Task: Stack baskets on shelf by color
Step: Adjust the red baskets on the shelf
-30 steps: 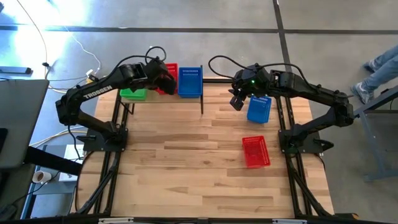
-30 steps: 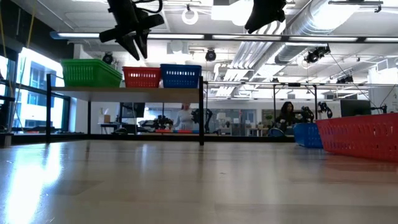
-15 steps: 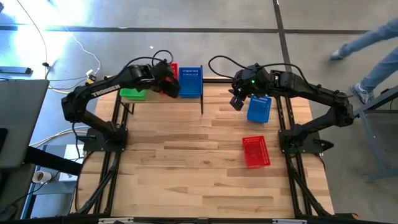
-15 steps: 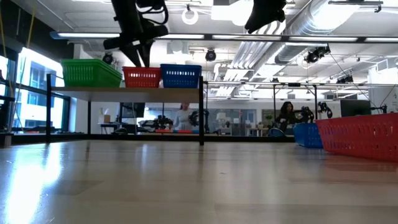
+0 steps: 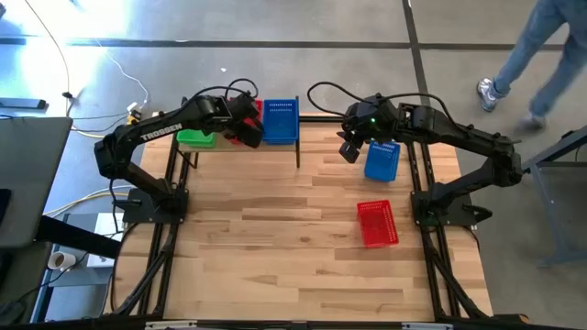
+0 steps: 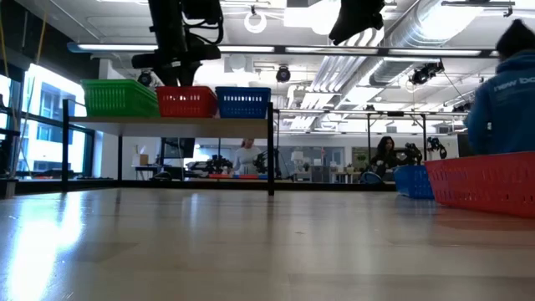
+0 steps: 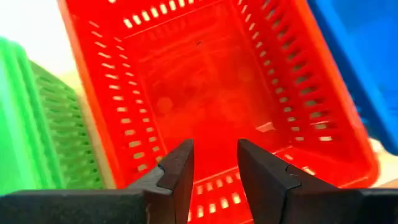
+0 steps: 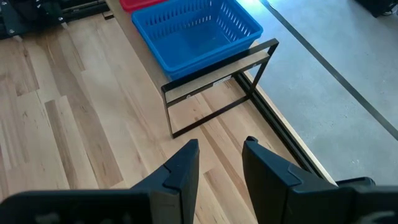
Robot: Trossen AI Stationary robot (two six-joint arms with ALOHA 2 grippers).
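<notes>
On the raised shelf stand a green basket, a red basket and a blue basket, side by side. My left gripper points steeply down over the red basket's near end, open, with its fingertips at rim height. My right gripper hangs open and empty above the table, beyond the shelf's right post. A blue basket and a red basket rest on the tabletop at the right. My left gripper comes from above at the rim of the red basket's near end wall. The wall shows through the gap between the fingers. I cannot tell whether the fingertips touch it.
The shelf's black posts stand at the table's far left part. A person walks on the floor past the table's right far corner. Bare tabletop lies in the middle and near part.
My left gripper has sunk toward the red basket on the shelf and tipped more steeply downward, its gap unchanged. In the low view the red basket now reaches a little closer to the green one. A person has come into view at the right.
</notes>
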